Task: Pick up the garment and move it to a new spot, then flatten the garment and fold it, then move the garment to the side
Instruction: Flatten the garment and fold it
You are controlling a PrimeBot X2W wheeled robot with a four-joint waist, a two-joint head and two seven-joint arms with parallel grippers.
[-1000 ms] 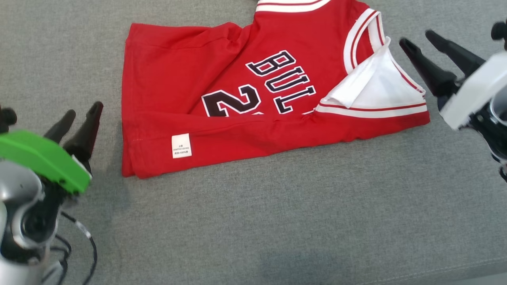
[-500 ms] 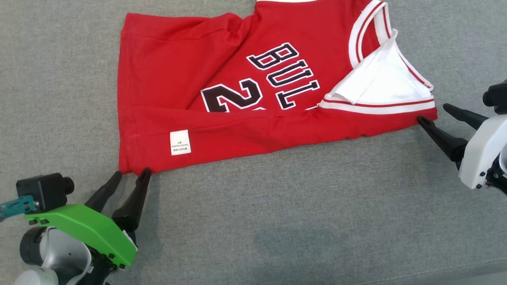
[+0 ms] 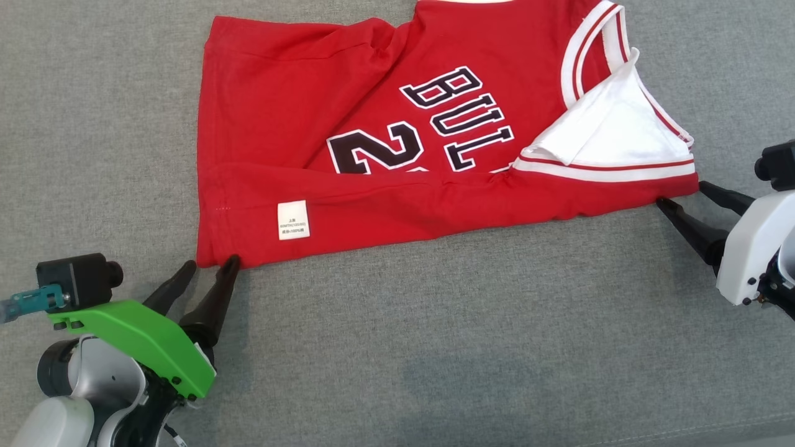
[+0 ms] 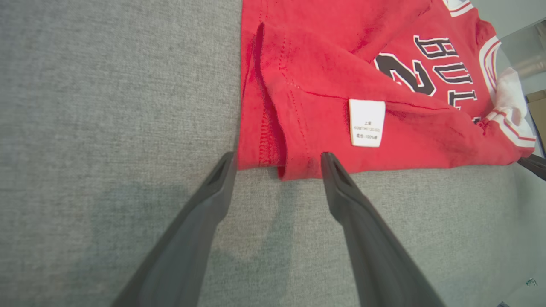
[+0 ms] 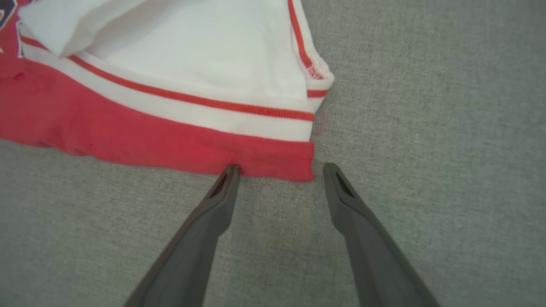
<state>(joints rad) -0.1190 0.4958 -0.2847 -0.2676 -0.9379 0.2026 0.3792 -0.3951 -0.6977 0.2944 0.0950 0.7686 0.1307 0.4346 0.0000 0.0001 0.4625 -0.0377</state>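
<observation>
Plainly, we found the jersey (image 3: 372, 124) lying flat on the grey surface (image 3: 435, 347), in the upper middle of the head view, its far edge cut off by the frame. It was red with white trim striped in red, and it bore the black letters "BUL" and a black 2, both outlined in white. Its near long side was folded over onto the front, and a white label (image 3: 292, 220) sat on that folded strip near the left end. At the right end a flap of the white inside was turned out beside the trim.

We had our left gripper (image 3: 211, 262) open at the jersey's near left corner. In the left wrist view that corner lay between the two fingertips: the left tip stood at the side edge, and the right tip touched the near edge just below the label. The jaws stood wide apart and pinched no fabric.

We had our right gripper (image 3: 683, 192) open too, at the near right corner. In the right wrist view its left tip touched the red near edge, while its right tip sat just beyond the corner, apart from the jersey, over the grey surface. It held nothing either. At the right edge of the left wrist view we could see a dark finger of the right gripper beside that same corner.
</observation>
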